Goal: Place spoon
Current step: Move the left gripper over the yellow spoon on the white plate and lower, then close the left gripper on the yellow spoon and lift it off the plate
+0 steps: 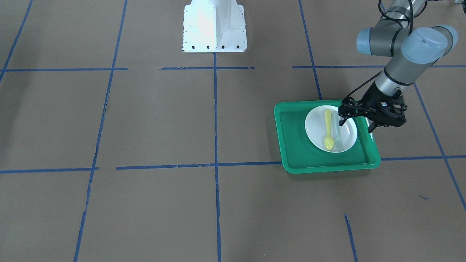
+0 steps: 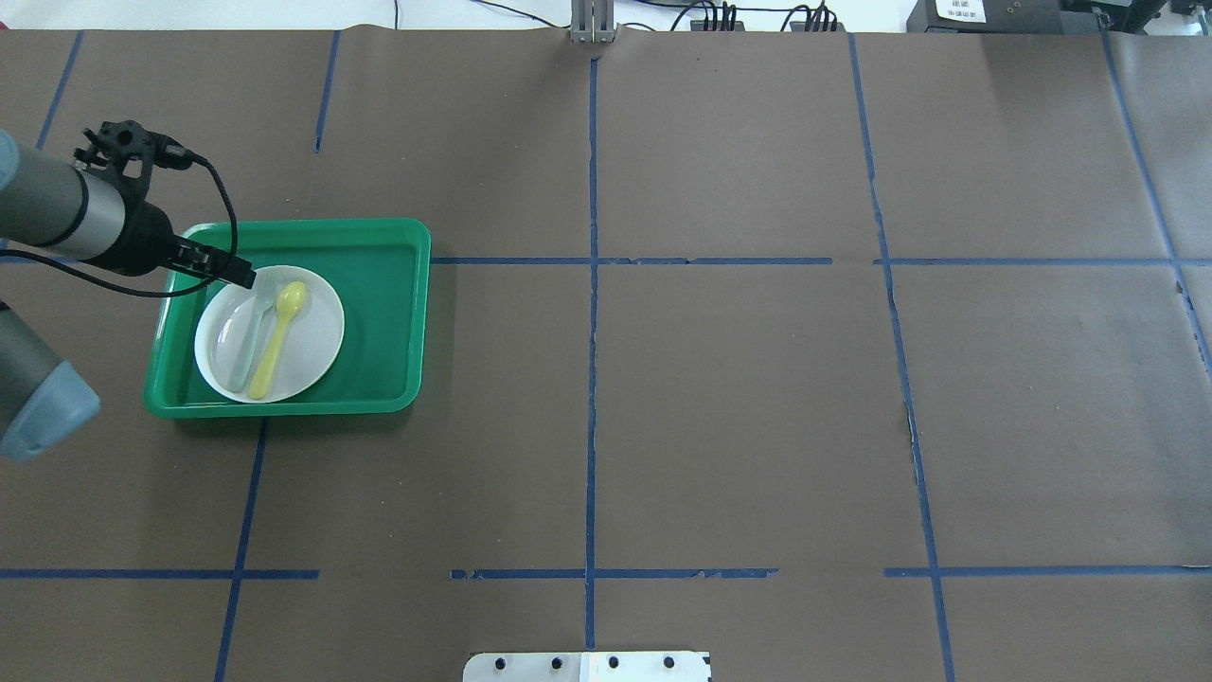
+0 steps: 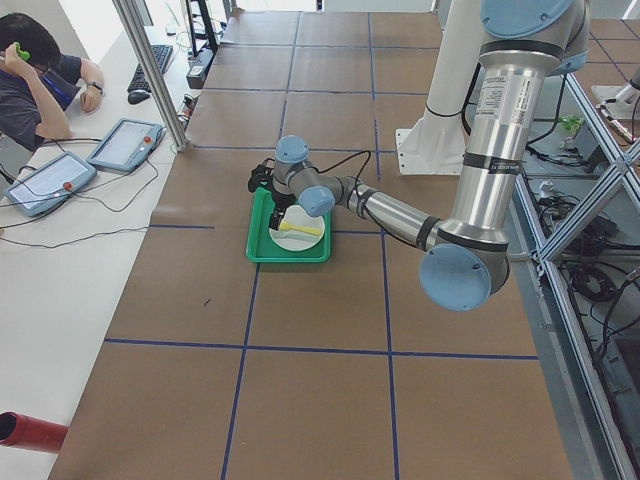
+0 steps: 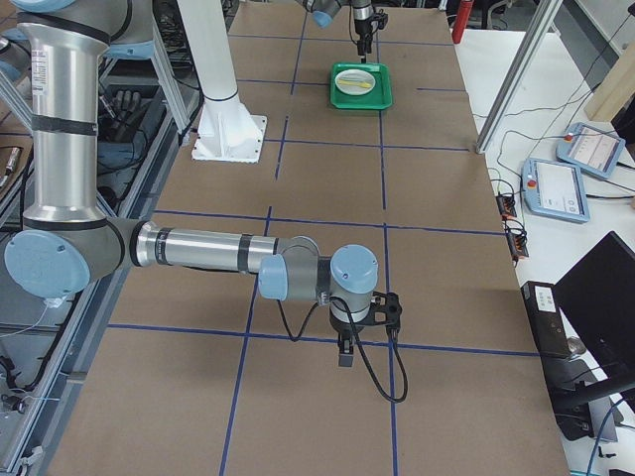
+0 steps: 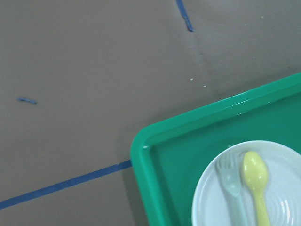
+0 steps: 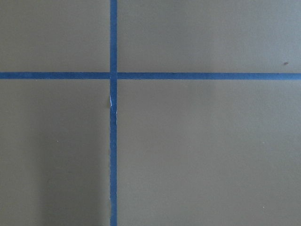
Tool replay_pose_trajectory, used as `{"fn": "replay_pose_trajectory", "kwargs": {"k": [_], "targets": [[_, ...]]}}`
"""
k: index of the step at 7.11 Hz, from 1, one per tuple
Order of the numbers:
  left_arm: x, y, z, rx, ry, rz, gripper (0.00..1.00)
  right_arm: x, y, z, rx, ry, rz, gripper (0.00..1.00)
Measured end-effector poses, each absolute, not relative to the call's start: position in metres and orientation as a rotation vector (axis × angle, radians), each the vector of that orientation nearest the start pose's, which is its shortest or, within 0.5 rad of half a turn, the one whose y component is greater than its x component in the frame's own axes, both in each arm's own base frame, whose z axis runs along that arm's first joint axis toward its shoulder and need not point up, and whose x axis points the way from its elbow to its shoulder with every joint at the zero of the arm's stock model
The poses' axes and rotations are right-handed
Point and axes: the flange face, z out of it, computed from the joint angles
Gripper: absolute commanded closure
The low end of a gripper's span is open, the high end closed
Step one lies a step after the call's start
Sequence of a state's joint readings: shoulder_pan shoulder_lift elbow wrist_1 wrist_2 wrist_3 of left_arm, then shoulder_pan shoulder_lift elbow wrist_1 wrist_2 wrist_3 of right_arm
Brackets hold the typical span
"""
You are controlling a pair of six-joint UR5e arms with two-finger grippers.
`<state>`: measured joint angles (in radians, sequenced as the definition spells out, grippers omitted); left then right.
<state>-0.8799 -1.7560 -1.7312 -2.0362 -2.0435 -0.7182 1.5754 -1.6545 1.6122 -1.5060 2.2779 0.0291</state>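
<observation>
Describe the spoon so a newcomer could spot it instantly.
Find the green tray on the robot's left side of the table; a white plate sits in it. Of the two utensils lying side by side on the plate, the spoon is the opaque pale-yellow one with an oval bowl, not the translucent grey-green fork.

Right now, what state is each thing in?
Green plastic tray: flat on the table.
Round white plate: sitting in the tray.
Small pale-yellow plastic spoon: lying flat on the plate, ungripped.
Pale translucent plastic fork: lying beside it, on the plate.
Left gripper: open, empty, over the plate's edge.
Right gripper: open, empty, above the bare table.
</observation>
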Motion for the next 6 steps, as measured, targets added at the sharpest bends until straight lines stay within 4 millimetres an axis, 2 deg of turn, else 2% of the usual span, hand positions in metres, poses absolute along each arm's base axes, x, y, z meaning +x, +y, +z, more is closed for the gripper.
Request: {"fn": "replay_pose_trajectory", "kwargs": {"k": [1,2,6], "targets": [[0.328,-0.498,0.435,0.298,0.851,0.156,0.38,0.071,-0.457,0.676,0.013,-0.707,0.024,0.00],[0.342,-0.496,0.438,0.283,0.846,0.153,0.38,0.071,-0.457,0.676,0.013,-0.707,0.024,0.00],[0.365,-0.488,0.450,0.247,0.836,0.169,0.38,0.071,-0.458,0.676,0.014,-0.707,0.024,0.00]]}}
